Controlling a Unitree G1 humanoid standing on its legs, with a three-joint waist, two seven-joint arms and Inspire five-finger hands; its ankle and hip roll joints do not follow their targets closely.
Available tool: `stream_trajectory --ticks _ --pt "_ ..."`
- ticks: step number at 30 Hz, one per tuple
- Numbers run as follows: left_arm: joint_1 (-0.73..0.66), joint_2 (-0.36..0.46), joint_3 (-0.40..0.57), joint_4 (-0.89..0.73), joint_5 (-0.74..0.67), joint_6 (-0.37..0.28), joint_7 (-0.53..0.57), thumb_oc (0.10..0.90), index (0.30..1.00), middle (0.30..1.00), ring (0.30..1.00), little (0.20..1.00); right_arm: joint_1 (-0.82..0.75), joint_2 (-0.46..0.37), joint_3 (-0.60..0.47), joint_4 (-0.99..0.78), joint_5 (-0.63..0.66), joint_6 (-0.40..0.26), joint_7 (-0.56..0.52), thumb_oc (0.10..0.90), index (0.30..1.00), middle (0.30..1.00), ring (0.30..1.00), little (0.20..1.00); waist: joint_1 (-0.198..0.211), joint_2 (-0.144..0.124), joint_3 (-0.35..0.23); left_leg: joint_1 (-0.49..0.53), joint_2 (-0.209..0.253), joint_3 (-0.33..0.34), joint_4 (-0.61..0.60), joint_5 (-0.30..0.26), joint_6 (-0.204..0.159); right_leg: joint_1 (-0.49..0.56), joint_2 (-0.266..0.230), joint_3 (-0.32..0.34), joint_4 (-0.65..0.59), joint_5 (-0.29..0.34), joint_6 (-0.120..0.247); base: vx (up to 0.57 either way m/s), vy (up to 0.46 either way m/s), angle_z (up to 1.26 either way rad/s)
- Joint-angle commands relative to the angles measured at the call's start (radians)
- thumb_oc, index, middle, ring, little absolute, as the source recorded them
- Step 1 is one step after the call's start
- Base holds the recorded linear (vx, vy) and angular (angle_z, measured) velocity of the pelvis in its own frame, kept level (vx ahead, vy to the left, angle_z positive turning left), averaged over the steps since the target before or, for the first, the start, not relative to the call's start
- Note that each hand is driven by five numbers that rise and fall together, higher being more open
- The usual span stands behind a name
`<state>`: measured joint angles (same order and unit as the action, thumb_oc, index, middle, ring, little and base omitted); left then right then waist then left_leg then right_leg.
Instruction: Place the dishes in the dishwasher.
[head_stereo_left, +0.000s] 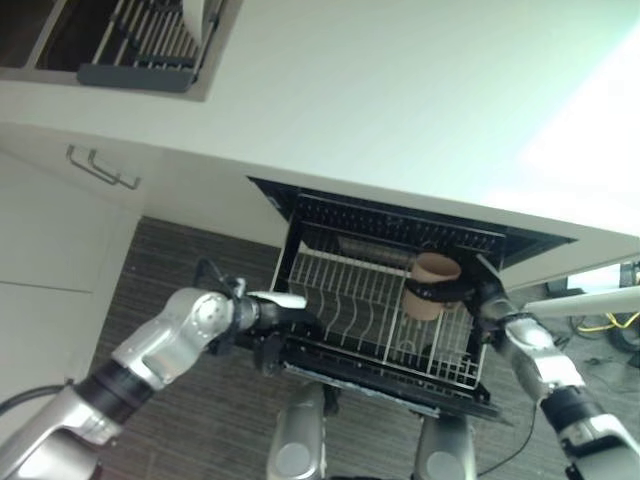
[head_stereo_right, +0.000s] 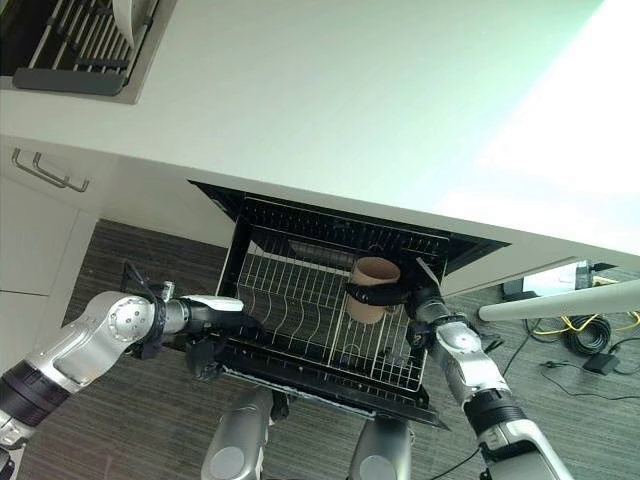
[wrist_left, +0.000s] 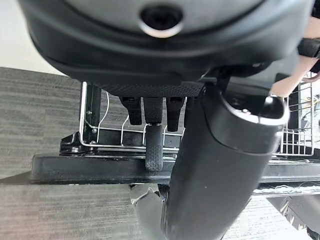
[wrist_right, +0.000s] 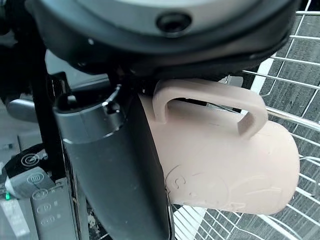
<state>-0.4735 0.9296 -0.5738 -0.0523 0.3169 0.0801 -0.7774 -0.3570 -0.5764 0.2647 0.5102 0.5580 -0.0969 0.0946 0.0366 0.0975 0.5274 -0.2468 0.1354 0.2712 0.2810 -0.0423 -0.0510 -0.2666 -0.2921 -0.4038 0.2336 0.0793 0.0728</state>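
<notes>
Hidden and cut off at the pulled-out dishwasher rack

The right hand's (head_stereo_right: 425, 300) fingers wrap behind the beige mug (head_stereo_right: 373, 288) in the head views, so only a dark band across the mug shows; in the right wrist view the mug's (wrist_right: 235, 165) open mouth is masked by the hand's bulk and thumb. The left hand's (head_stereo_left: 275, 325) fingertips sit low against the front edge of the wire rack (head_stereo_left: 345, 290), their ends merging with the dark frame. The rack's back is lost in shadow under the counter (head_stereo_left: 400, 90). A second rack (head_stereo_left: 140, 45) at the upper corner is cut by the picture's edge, a pale dish (head_stereo_left: 200, 15) in it only partly seen.
</notes>
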Motion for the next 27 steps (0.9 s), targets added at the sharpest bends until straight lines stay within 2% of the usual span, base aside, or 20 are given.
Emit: stream_trajectory --ticks 1,6,7,8,12,18,23,24,27 --pt "0.051 0.071 0.103 -0.105 -0.041 -0.024 0.096 0.800 0.900 0.900 0.900 0.900 0.065 -0.051 -0.056 -0.023 0.003 -0.038 0.013 0.400 0.300 0.300 0.300 0.300 0.006 -0.006 -0.031 -0.012 0.037 -0.010 0.019 -0.041 -0.010 0.023 -0.026 0.087 0.090 -0.146 0.114 0.00 0.000 0.00" --pt "0.110 0.084 0.167 -0.122 -0.061 -0.030 0.121 0.800 0.900 0.900 0.900 0.900 0.141 -0.046 -0.071 -0.044 -0.008 -0.055 0.047 0.400 0.300 0.300 0.300 0.300 -0.002 -0.008 -0.032 -0.011 0.041 -0.005 0.019 -0.041 -0.009 0.021 -0.024 0.089 0.093 -0.149 0.114 0.00 0.000 0.00" --pt "0.130 0.086 0.190 -0.130 -0.070 -0.029 0.126 0.800 0.900 0.900 0.900 0.900 0.165 -0.038 -0.075 -0.045 -0.005 -0.062 0.047 0.496 0.444 0.444 0.444 0.444 -0.003 -0.008 -0.034 -0.009 0.042 -0.002 0.019 -0.042 -0.009 0.023 -0.026 0.087 0.092 -0.151 0.115 0.00 0.000 0.00" --pt "0.138 0.086 0.198 -0.133 -0.074 -0.025 0.132 0.800 0.900 0.900 0.900 0.900 0.177 -0.030 -0.074 -0.042 -0.006 -0.072 0.042 0.800 0.900 0.900 0.900 0.900 -0.005 -0.007 -0.034 -0.007 0.042 -0.001 0.019 -0.043 -0.008 0.024 -0.026 0.086 0.093 -0.151 0.115 0.00 0.000 0.00" --pt "0.149 0.085 0.216 -0.145 -0.085 -0.006 0.131 0.800 0.900 0.900 0.900 0.900 0.201 -0.003 -0.072 -0.030 -0.006 -0.094 0.027 0.800 0.900 0.900 0.900 0.900 -0.008 -0.005 -0.037 -0.005 0.043 0.002 0.019 -0.044 -0.008 0.024 -0.027 0.086 0.096 -0.154 0.116 0.00 0.000 0.00" --pt "0.164 0.067 0.221 -0.161 -0.084 0.018 0.131 0.800 0.900 0.900 0.900 0.900 0.222 0.038 -0.075 -0.049 -0.015 -0.177 -0.021 0.800 0.900 0.900 0.900 0.900 -0.018 0.005 -0.038 -0.006 0.045 0.006 0.019 -0.046 -0.009 0.019 -0.023 0.094 0.103 -0.164 0.116 0.00 0.013 0.00" --pt "0.192 0.061 0.235 -0.171 -0.077 0.022 0.135 0.800 0.900 0.900 0.900 0.900 0.255 0.048 -0.089 -0.113 -0.080 -0.219 -0.065 0.800 0.900 0.900 0.900 0.900 -0.031 0.008 -0.041 0.000 0.047 0.015 0.019 -0.051 -0.006 0.017 -0.022 0.100 0.105 -0.168 0.118 0.00 0.019 -0.03" --pt "0.204 0.060 0.243 -0.172 -0.080 0.020 0.139 0.800 0.900 0.900 0.900 0.900 0.267 0.046 -0.094 -0.142 -0.129 -0.262 -0.096 0.800 0.900 0.900 0.900 0.900 -0.036 0.008 -0.043 0.002 0.048 0.021 0.019 -0.053 -0.005 0.017 -0.021 0.101 0.106 -0.169 0.119 0.00 0.030 -0.07" --pt "0.209 0.060 0.245 -0.170 -0.083 0.025 0.143 0.800 0.900 0.900 0.900 0.900 0.278 0.043 -0.103 -0.169 -0.180 -0.329 -0.131 0.800 0.900 0.900 0.900 0.900 -0.043 0.008 -0.045 0.006 0.049 0.027 0.019 -0.055 -0.004 0.018 -0.022 0.103 0.107 -0.171 0.121 0.00 0.024 -0.05"
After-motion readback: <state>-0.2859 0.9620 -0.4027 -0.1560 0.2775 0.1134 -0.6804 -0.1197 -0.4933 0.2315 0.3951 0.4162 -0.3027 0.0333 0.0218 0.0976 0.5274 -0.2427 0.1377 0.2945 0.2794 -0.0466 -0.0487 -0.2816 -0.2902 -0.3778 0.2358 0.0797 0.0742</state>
